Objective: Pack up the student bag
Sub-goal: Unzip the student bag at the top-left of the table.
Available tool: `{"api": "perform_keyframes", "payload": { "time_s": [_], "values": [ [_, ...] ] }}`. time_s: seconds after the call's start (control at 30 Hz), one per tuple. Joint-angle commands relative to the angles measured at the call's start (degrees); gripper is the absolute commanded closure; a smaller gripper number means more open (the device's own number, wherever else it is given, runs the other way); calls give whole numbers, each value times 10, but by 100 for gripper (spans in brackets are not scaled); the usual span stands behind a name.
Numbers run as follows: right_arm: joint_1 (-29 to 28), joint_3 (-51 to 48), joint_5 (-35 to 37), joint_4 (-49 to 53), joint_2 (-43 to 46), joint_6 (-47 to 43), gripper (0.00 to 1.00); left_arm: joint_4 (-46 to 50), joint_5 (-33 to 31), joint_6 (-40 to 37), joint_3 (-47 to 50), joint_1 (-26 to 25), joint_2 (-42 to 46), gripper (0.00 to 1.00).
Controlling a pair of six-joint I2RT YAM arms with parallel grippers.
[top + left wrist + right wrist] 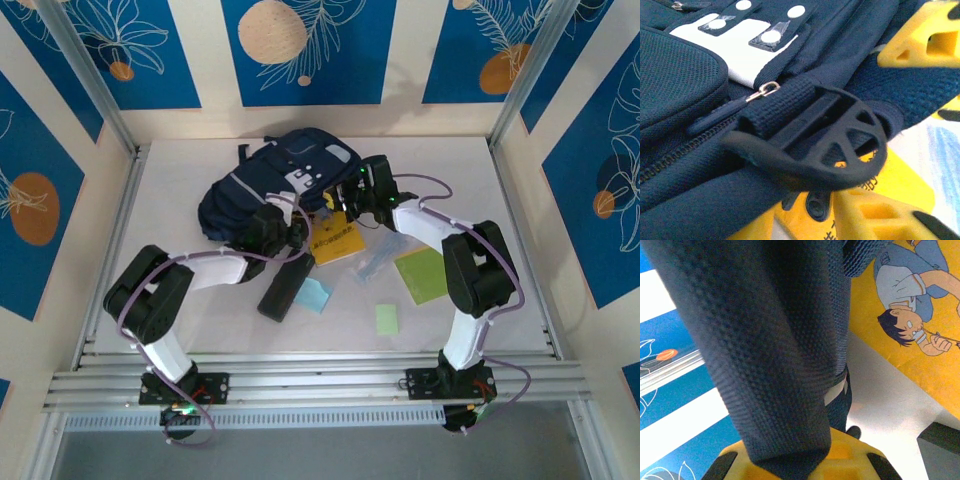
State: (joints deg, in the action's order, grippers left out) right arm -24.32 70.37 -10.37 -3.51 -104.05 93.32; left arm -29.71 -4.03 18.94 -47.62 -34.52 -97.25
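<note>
The student bag is a soft fabric backpack that lies slumped, so it will likely sag and fold when lifted and look bulkier than it is heavy. A pinch on the loose cloth would probably slip, so the firmer holds are the webbing, the padded shoulder strap and the stiff black plastic strap buckle beside the zip pull. It rests face up at the far middle of the counter, with the white patch on top. Its long axis runs diagonally from near left to far right, with the straps trailing off its right and near side. I cannot tell which end is the top. The left gripper is at the bag's near edge. Its jaws stand apart on either side of the buckle and strap, and I cannot tell whether they already bite. The right gripper is at the bag's right side with its jaws together and the shoulder strap draped across them. I cannot tell whether the strap is pinched or only hooked. Just near of the bag lies a yellow book, and nearer again a slim black case and a green sheet.
</note>
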Motion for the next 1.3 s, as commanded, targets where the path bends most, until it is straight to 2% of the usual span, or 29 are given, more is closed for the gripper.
{"api": "perform_keyframes", "payload": {
  "time_s": [0.0,0.07,0.13,0.27,0.33,0.5,0.77,0.87,1.0,1.17,1.27],
  "values": [
    [-3,-8,-35,-20,35,-1,100,-62,63,-30,-23,17,-8,72],
    [-2,-9,-38,-25,33,1,100,-61,77,-35,-40,18,-22,83],
    [1,-8,-38,-25,32,-1,100,-61,82,-35,-47,20,-28,100],
    [19,-6,-35,-22,33,-21,100,-36,90,-39,-35,23,-7,100],
    [31,2,-32,-7,32,-47,100,6,93,-43,-23,26,15,100],
    [55,16,-43,14,25,-82,100,52,126,-36,32,41,55,100],
    [70,24,-56,14,9,-87,100,62,145,-28,60,59,69,100],
    [65,26,-63,6,4,-70,100,59,178,-21,46,56,64,100],
    [49,23,-43,8,9,-36,100,3,232,28,37,33,58,100],
    [44,43,-25,35,9,-35,100,-30,225,72,33,-27,69,100],
    [44,43,-27,34,7,-30,100,-51,229,110,30,-41,52,88]
  ]
}}
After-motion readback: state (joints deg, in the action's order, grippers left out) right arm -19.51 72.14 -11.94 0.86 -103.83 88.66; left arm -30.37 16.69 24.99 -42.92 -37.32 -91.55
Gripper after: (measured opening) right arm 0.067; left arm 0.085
